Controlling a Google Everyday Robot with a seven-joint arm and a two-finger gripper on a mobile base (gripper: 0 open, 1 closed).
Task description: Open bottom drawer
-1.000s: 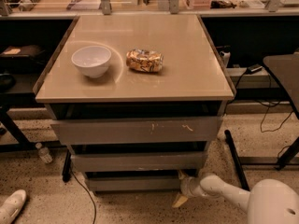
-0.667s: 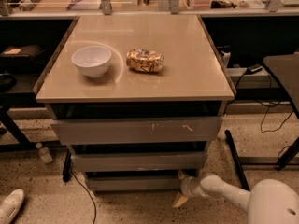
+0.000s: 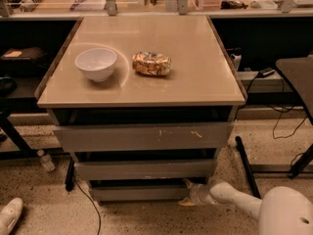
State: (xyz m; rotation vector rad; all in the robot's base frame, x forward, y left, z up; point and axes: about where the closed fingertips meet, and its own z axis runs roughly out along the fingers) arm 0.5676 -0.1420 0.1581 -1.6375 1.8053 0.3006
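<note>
The bottom drawer (image 3: 137, 192) is the lowest and narrowest of three grey metal drawers under the beige table, its plain low front slightly out, near the floor. Above it are the mid-width drawer (image 3: 142, 170) and the widest drawer (image 3: 142, 136) with pale scratches. My gripper (image 3: 190, 196) is at the right end of the bottom drawer's front, low by the floor, on the end of my white arm (image 3: 234, 200) reaching in from the lower right. The fingertips are against the drawer's right corner.
A white bowl (image 3: 96, 63) and a crushed snack bag (image 3: 152, 63) sit on the tabletop (image 3: 195, 82). A black cable (image 3: 88, 199) trails on the floor at left. A plastic bottle (image 3: 46, 160) and a white shoe (image 3: 10, 214) lie left. A black table leg (image 3: 247, 165) stands right.
</note>
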